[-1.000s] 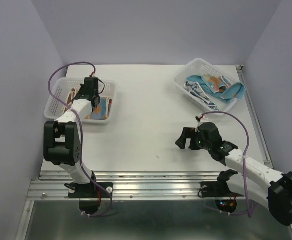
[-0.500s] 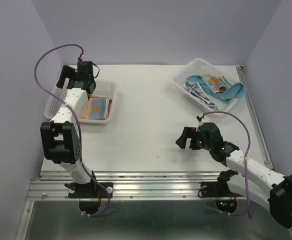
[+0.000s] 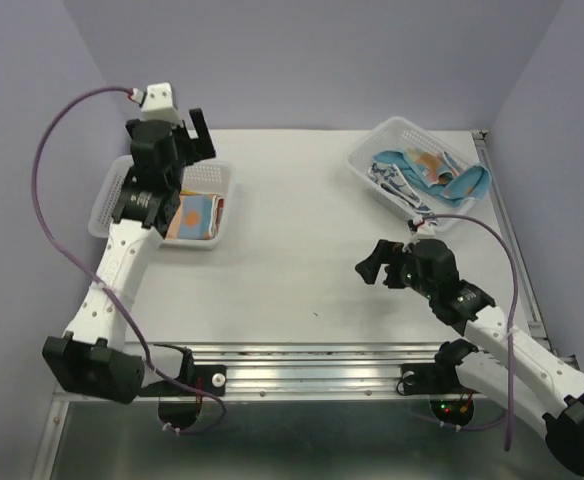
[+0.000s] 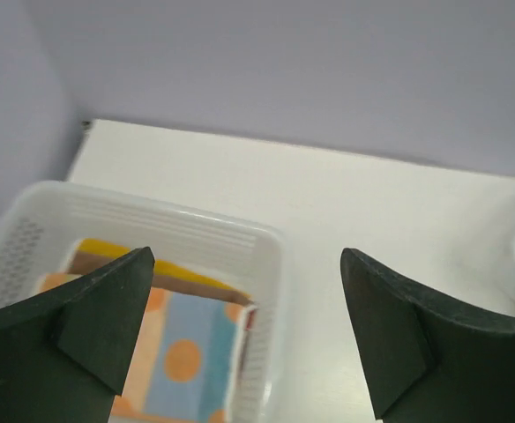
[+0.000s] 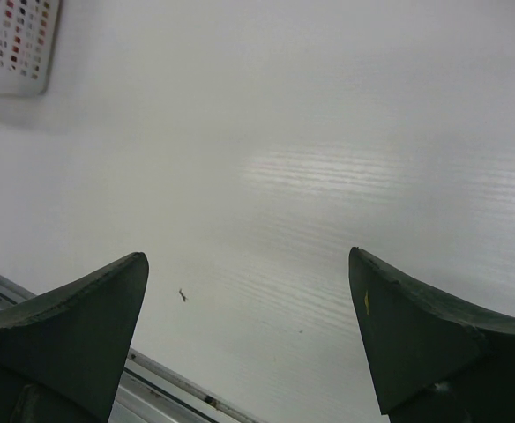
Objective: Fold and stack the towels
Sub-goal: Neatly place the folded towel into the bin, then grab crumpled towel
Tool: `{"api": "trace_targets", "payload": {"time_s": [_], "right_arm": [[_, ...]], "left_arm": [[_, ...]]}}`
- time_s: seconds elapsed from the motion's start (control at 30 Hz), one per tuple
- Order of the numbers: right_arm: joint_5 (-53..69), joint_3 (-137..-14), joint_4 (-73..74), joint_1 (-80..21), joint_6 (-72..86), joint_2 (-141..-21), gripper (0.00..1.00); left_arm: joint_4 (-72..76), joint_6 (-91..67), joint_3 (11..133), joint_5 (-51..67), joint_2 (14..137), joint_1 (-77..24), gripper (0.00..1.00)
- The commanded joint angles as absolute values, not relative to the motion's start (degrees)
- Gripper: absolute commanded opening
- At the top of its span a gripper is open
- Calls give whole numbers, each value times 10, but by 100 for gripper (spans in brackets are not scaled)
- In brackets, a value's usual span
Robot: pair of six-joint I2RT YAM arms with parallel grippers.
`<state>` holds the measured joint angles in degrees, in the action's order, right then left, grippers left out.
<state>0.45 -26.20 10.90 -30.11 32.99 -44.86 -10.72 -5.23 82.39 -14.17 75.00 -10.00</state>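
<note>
White table (image 3: pixel 302 250) under pale lilac walls: at its far left corner a perforated basket (image 3: pixel 226 190) holds a folded stack of towels (image 3: pixel 194 215), the pastel dotted one on top. The left claw (image 4: pixel 246 263) is spread open above it, gripping nothing. Toward the front right, the right claw (image 5: pixel 249 260) hovers open over the table. At the far right corner, a second basket (image 3: pixel 365 166) holds loose towels (image 3: pixel 427 172).

White links (image 3: pixel 115 268), black joints (image 3: pixel 90 366), purple cables (image 3: pixel 97 93); hands (image 4: pixel 246 256) (image 5: pixel 248 255) with dark wedge fingers (image 4: pixel 90 326).

Open passage is left across mid table (image 3: pixel 292 250) between left basket (image 3: pixel 226 203), overhung by left tool (image 3: pixel 168 132), and right basket (image 3: pixel 362 165).
</note>
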Motion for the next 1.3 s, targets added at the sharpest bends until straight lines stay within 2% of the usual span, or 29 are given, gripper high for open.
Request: {"api": "trace_targets", "payload": {"time_s": [0.0,0.17,0.3,0.37,0.4,0.53,0.7,0.9,1.07,1.13,1.23,1.27], "right_arm": [[-81,-352,122,-306,354,-452,100],[-188,-448,135,-306,331,-538,100],[-304,-546,158,-297,307,-630,100],[-271,-600,165,-218,299,-693,100],[-271,-614,164,-218,300,-712,100],[-246,-689,167,-82,299,-807,100],[-295,-799,193,-12,282,-932,100],[-323,-910,209,30,251,-1049,100],[-326,-955,208,47,244,-1107,100],[-324,-969,217,53,248,-1131,95],[-338,-988,220,57,251,-1146,92],[-340,-981,215,58,250,-1149,87]], "left_arm": [[83,-137,636,-44,639,-172,99],[116,-177,501,-83,581,-276,99],[134,-193,422,-105,541,-303,99],[152,-206,377,-98,520,-303,99],[155,-207,367,-91,516,-303,99],[152,-214,349,-87,511,-304,99],[172,-214,333,-106,512,-306,99],[178,-211,335,-112,526,-306,99],[179,-210,337,-120,539,-307,99],[179,-210,338,-113,548,-306,99],[180,-210,341,-113,553,-306,99],[180,-209,341,-114,554,-306,99]]}}
